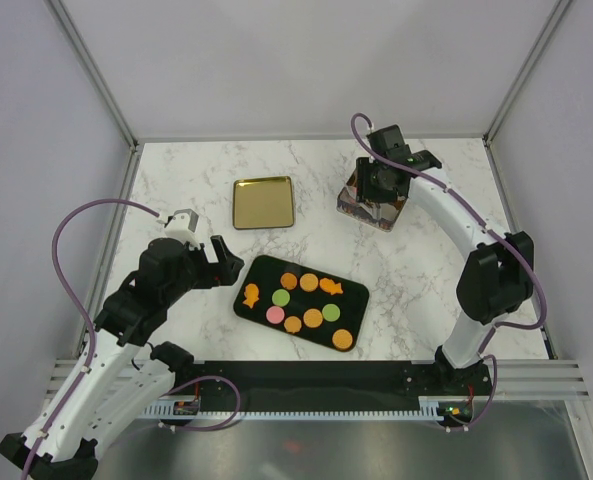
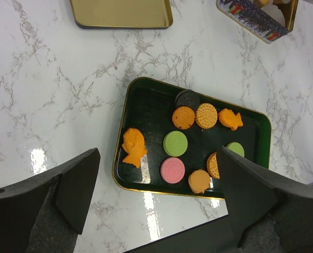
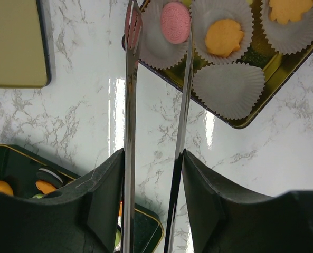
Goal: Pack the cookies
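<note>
Left of the black tray [image 1: 268,268]: left tool [image 1: 225,262] is hung just off the tray's left edge; fingers [image 2: 77,184] are spread fully; nothing is held.

On the tray: most of the cookies [image 1: 309,283] are laid flat, none stacked; round orange, green and pink ones plus two orange fish shapes.

Behind the tray: gold lid [image 1: 263,202] is laid on the desk [image 1: 176,180], well apart.

Right of and behind the tray: patterned tin [image 1: 346,208] is lined with white paper cups [image 3: 227,88]; right tool [image 3: 152,155] is poised above it, closed on metal tongs [image 3: 129,105]. A pink cookie [image 3: 175,22] is seen between the tong tips in one cup; a gap shows on its left side, so it is judged released or nearly so. Two orange cookies [image 3: 224,37] are seated in neighbouring cups; one cup is seen bare.

Handling, judged: pieces are light, stiff, thin and brittle; they are likely to slide on the glossy tray; best pinched lightly across opposite edges with the tongs; fish shapes are best taken across the body, not the tail.

Views: cup contents and tong tips are shown only by the right wrist view; from above they are hidden under the arm. The dark cookie [image 2: 187,98] at the tray's back edge is picked out by the left wrist view; from above it is barely told from the black tray.
</note>
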### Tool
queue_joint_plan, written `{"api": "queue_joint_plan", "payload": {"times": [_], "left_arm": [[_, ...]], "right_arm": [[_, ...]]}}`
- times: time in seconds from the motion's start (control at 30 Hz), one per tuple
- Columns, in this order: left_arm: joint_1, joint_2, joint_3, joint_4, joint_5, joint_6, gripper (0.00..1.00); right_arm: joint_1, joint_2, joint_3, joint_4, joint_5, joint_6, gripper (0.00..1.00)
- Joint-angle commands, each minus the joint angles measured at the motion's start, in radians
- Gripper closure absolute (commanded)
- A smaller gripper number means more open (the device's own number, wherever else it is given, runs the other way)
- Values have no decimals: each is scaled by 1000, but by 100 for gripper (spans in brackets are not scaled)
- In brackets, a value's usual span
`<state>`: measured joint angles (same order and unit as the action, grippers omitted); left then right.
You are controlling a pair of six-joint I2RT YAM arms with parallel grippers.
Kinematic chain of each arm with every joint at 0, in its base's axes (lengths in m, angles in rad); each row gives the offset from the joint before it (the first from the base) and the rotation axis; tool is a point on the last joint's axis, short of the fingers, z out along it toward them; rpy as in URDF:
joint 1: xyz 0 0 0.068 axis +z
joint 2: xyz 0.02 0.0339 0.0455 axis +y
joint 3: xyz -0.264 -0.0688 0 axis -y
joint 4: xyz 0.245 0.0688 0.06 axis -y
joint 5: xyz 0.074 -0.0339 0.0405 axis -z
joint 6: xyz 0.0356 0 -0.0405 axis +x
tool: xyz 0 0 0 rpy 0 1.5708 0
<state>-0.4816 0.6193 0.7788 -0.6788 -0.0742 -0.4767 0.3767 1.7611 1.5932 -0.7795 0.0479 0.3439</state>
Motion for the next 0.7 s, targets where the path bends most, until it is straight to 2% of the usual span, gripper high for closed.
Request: {"api": "queue_joint_plan", "payload": {"times": [0.0, 0.13, 0.3, 0.43, 0.67], "left_arm": [[1, -6, 4, 16, -10, 16, 0], [1, -6, 4, 15, -9, 16, 0], [1, -15, 2, 15, -9, 16, 0], [1, -15, 4, 16, -7, 18, 0], [1, -13, 2, 16, -7, 16, 0]], "right_arm": [[4, -104, 24, -4, -5, 1, 46], [4, -164, 4, -29, -6, 3, 46], [21, -281, -91, -38, -86, -5, 46], [115, -362, -165, -73, -83, -5, 47], [408, -422, -226, -124, -45, 50, 47]]}}
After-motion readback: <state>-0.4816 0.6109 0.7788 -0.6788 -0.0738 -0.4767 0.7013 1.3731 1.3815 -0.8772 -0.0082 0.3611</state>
